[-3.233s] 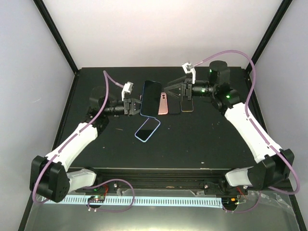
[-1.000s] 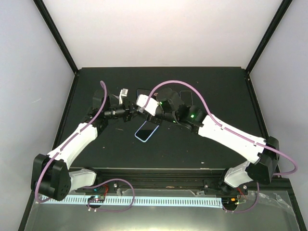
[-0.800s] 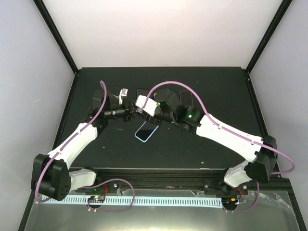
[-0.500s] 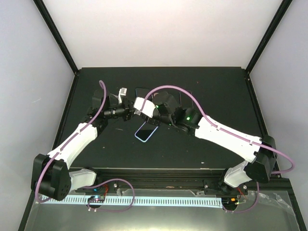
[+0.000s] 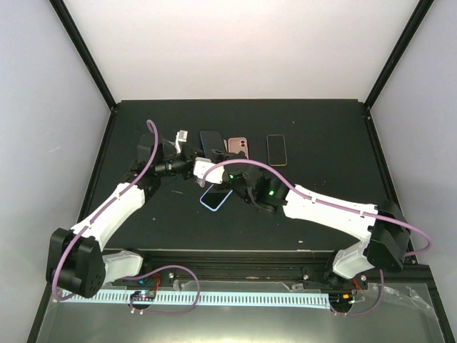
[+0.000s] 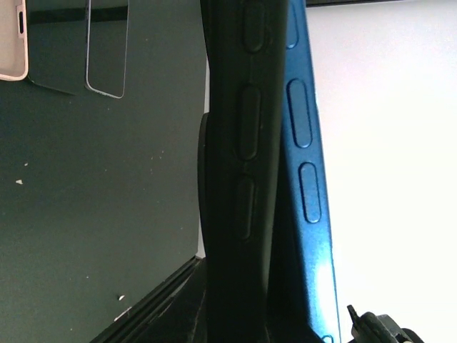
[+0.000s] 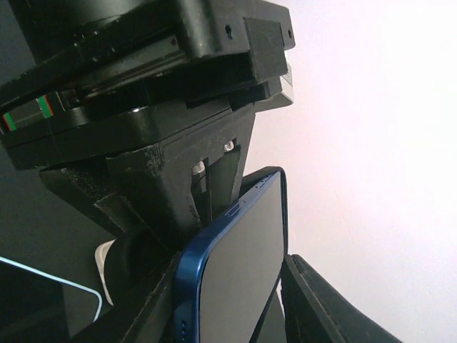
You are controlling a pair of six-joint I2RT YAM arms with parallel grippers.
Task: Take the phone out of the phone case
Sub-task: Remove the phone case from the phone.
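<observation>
**Blue phone (image 7: 235, 264), black phone case (image 6: 243, 143), held aloft**

Left gripper (image 5: 189, 163): clamped tight on phone case, phone angled away alongside it. Right gripper (image 5: 205, 171): part-open, fingers flanking phone's end; grip not discernible. Beneath: light-blue-rimmed handset (image 5: 216, 198). Beyond: pink handset (image 5: 238, 147), gold-edged handset (image 5: 276, 149).

Overhead; wrist views v. near phone (image 7: 239, 264)

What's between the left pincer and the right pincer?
The blue phone and its black case; both wrist views show them.
</observation>
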